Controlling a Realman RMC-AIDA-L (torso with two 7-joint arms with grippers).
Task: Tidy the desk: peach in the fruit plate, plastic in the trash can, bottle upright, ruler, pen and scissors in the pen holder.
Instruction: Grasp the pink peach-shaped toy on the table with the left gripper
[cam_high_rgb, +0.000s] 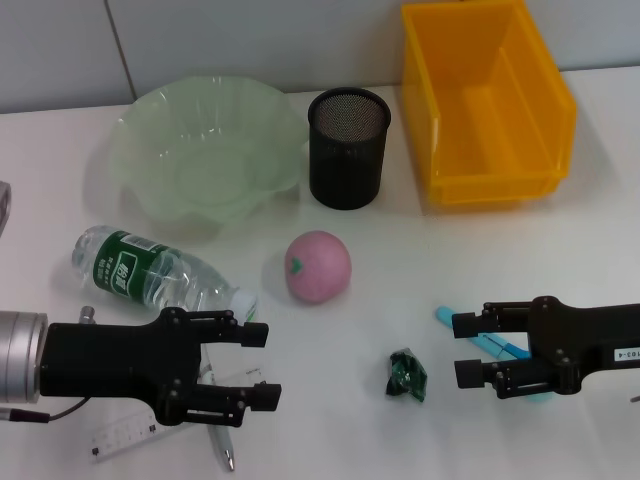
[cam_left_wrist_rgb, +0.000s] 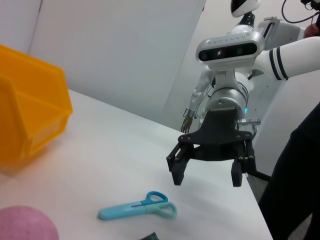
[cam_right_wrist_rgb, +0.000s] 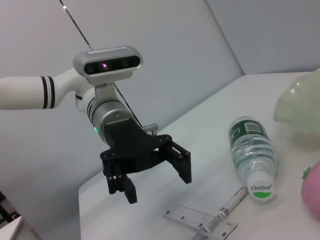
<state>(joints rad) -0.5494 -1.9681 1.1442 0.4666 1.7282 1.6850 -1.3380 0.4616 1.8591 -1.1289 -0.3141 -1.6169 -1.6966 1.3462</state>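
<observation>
the peach (cam_high_rgb: 318, 266) sat mid-table, near the pen holder (cam_high_rgb: 348, 147) — likely soft, round and prone to roll, so you'd grip its widest middle gently. your left tool (cam_high_rgb: 252, 366) hovered wide apart over the ruler (cam_high_rgb: 125, 432) and pen (cam_high_rgb: 218, 447), empty — the right tool (cam_high_rgb: 464, 349) gaped over the scissors (cam_high_rgb: 500, 348), touching nothing.

The head view looks steeply down on the table (cam_high_rgb: 340, 360) from close above. Each wrist view looks low across it — the left wrist's faces the right pincer (cam_left_wrist_rgb: 207, 170), the right wrist's the left pincer (cam_right_wrist_rgb: 150, 172).
</observation>
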